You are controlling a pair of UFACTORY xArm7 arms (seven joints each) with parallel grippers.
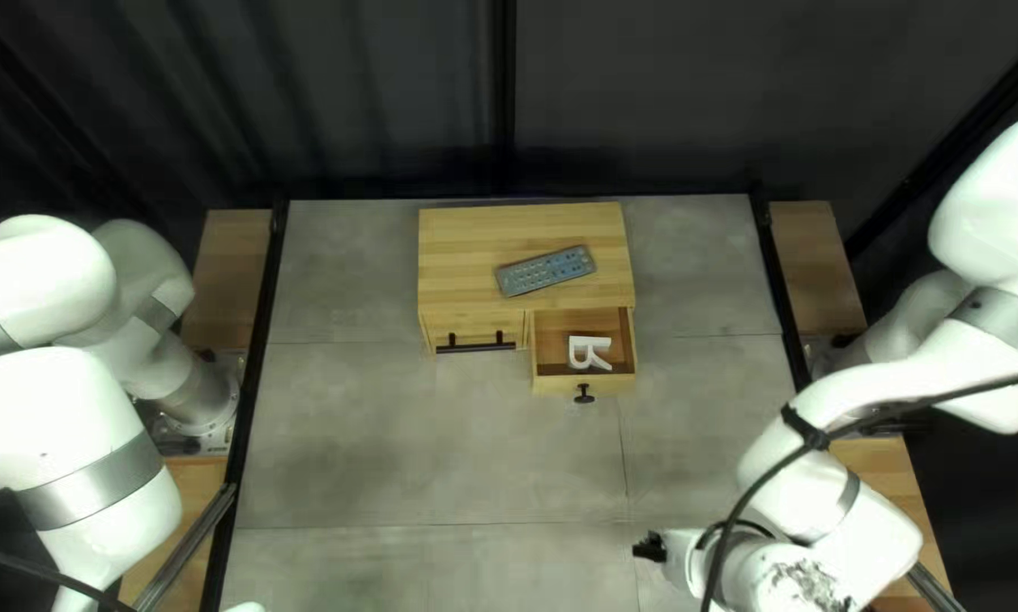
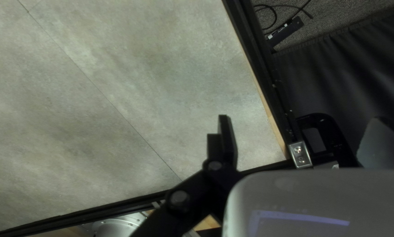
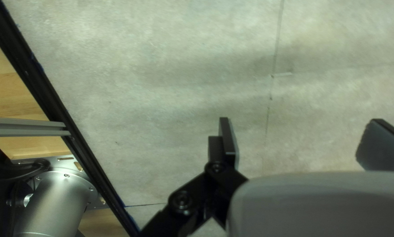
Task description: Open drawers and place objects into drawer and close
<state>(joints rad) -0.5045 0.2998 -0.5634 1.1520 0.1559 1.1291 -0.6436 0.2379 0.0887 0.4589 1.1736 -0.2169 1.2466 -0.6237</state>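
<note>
A wooden cabinet (image 1: 463,255) stands near the table's far edge. Its small right drawer (image 1: 548,383) is pulled out, with a white letter R (image 1: 588,353) lying inside. The front left of it, with a long black handle (image 1: 475,347), is closed. On the cabinet's top lies a grey remote (image 1: 545,271). My right gripper (image 1: 648,547) is near the table's near edge, well away from the drawer; in its wrist view the right gripper (image 3: 300,142) is open over bare tabletop. The left gripper (image 2: 300,140) is open in its wrist view, holding nothing, above a table corner.
Black rails (image 1: 254,374) run along the table's sides. In the left wrist view a black device with a cable (image 2: 285,30) lies on the floor beyond the rail. A dark cable (image 1: 747,499) hangs along my right arm.
</note>
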